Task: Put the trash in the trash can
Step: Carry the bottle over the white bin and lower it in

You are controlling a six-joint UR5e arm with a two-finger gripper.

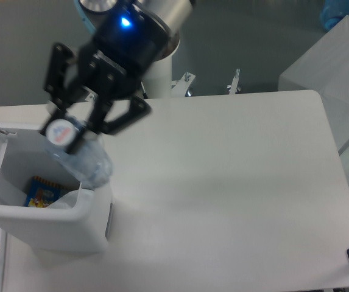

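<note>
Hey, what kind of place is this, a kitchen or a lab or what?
Probably a robotics lab: a robot arm's tool holds a plastic bottle over a white bin on a bare white table.

No legible text anywhere

My gripper [70,125]: black fingers, a blue light glowing on the dark wrist body. Crushed water bottle [80,155] in it: clear plastic, white cap end with a red-and-blue mark. Trash can [40,222]: white all over. Inside it a packet [40,191], blue with yellow and red print. Table [235,182]: plain white. Backdrop grey.
</note>
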